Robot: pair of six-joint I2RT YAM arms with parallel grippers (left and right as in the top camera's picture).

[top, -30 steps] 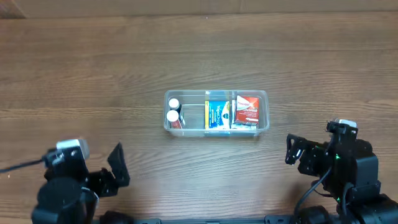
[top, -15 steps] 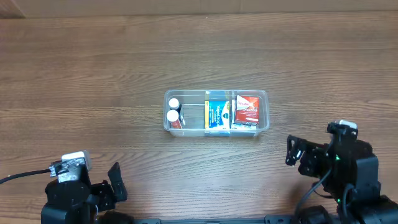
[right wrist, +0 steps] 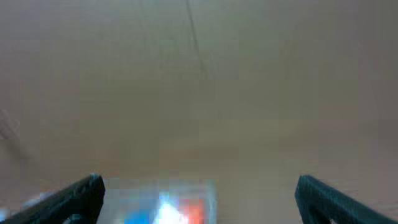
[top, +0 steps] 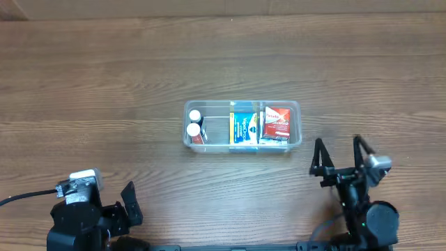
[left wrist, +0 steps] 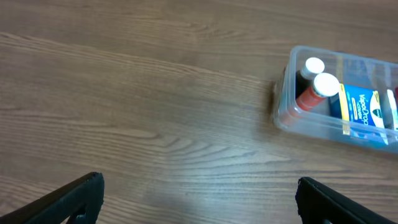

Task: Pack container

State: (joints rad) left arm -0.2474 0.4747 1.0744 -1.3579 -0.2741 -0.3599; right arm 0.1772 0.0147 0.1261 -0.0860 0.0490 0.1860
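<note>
Bin: clear rectangular plastic container [top: 209, 104] at centre of wooden bench [top: 104, 84].
Contents: white-capped bottles [top: 194, 129] at its 9 o'clock end, blue packet [top: 244, 127] mid, red packet [top: 277, 120] at 3 o'clock.
Left: left tool [left wrist: 199, 193] wide, empty, at 7 o'clock.
Right: right tool [top: 337, 157] wide, empty, at 5 o'clock.

Overhead: fixed above, faces straight down; takes in the wide worktop [top: 104, 84], container [top: 242, 125] central, both arms at the lower edge.
Left wrist: low, oblique, faces across the worktop; left fingers [left wrist: 68, 196] in the lower corners, container's end at upper right, seen nearer than from overhead.
Right wrist: blurred; right fingers [right wrist: 74, 193] in the lower corners, container a smear at the bottom edge.
Shared by all three: the container.
</note>
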